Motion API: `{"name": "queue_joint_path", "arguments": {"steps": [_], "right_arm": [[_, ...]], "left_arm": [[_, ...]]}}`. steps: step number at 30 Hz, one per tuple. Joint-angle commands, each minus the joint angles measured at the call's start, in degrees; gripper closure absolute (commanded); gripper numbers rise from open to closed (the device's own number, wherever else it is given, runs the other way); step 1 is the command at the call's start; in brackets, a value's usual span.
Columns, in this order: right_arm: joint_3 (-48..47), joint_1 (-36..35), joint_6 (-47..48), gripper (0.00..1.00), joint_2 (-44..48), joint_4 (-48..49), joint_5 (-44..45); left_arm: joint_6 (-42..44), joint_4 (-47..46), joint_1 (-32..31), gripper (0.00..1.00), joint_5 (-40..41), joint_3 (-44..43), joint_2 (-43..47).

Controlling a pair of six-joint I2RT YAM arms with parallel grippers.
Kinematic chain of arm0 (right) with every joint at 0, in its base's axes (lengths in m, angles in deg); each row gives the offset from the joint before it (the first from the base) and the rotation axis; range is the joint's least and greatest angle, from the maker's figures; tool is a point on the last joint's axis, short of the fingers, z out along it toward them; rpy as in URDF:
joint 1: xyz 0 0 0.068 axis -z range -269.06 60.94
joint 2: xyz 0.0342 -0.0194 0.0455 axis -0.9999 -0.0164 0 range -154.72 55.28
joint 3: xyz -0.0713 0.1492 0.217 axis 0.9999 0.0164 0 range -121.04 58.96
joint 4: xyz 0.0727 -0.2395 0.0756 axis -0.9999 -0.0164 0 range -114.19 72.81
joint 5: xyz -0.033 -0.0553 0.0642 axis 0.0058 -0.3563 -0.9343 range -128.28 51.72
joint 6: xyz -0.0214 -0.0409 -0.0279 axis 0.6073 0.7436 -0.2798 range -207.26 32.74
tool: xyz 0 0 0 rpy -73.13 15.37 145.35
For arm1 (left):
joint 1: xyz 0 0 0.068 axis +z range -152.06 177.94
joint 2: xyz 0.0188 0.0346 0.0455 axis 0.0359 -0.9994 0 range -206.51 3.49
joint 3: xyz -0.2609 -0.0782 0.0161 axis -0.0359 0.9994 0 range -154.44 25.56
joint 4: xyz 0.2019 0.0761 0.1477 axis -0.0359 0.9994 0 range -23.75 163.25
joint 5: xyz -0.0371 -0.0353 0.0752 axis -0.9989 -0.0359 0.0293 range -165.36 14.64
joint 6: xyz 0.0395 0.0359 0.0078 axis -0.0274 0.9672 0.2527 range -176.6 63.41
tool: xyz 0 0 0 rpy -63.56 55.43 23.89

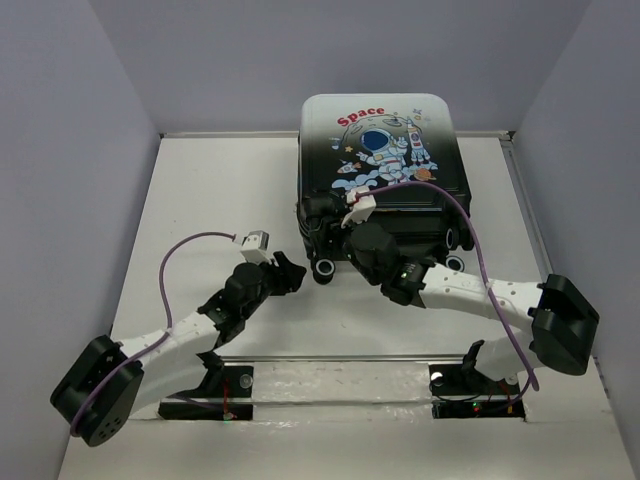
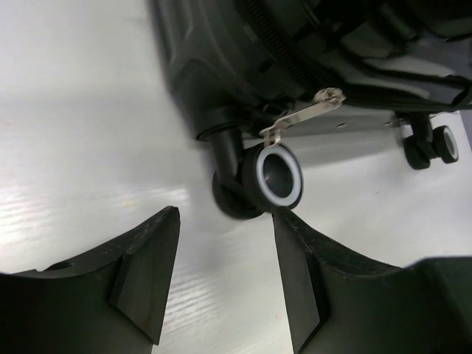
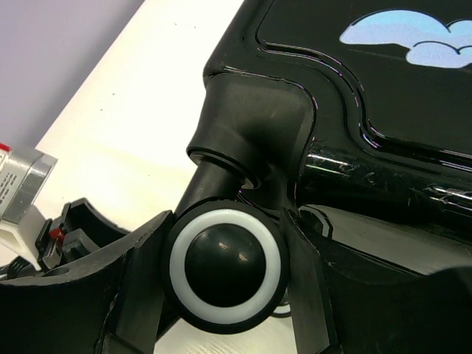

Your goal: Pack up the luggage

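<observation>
The suitcase (image 1: 385, 150), its astronaut print facing up, lies flat with both halves brought together at the far middle of the white surface (image 1: 200, 200), wheels pointing toward the arms. Nothing loose lies on the surface around it, so the packing itself looks finished. What appears left is securing the case, and perhaps standing it up.

At the near-left corner, the right hand (image 3: 227, 217) is closed about halfway around a wheel (image 3: 225, 267) on the upper half, a finger pressed against each side of it. This looks like a bracing hold that keeps the case from sliding.

Just beside that corner, the left hand (image 2: 225, 214) hangs low over the surface, its fingers parted and holding nothing. It faces a second wheel (image 2: 279, 175) and the metal zip pull (image 2: 306, 109) dangling just above it. The pull sits at this corner, but the pictures do not show whether the zip has run its full course.
</observation>
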Motion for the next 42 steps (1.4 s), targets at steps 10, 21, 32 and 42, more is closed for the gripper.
{"name": "queue_joint_path", "arguments": {"steps": [10,21,32,42], "right_arm": [[-2.07,-1.05,-4.01,0.93,-0.06,10.71,-8.84],[-0.84,-2.97,-6.91,0.93,-1.03,16.24,-16.05],[-0.84,-7.99,-6.21,0.93,-2.87,17.91,-14.91],[4.52,-8.52,-4.46,0.93,2.91,16.96,-6.49]], "left_arm": [[7.29,-22.71,-4.96,0.36,7.04,-9.62,-16.31],[6.24,-34.31,-6.81,0.42,17.32,-11.21,-24.58],[4.75,-37.75,-8.65,0.63,23.13,-14.2,-27.66],[10.1,-27.22,-8.57,0.94,33.68,-13.76,-21.08]]}}
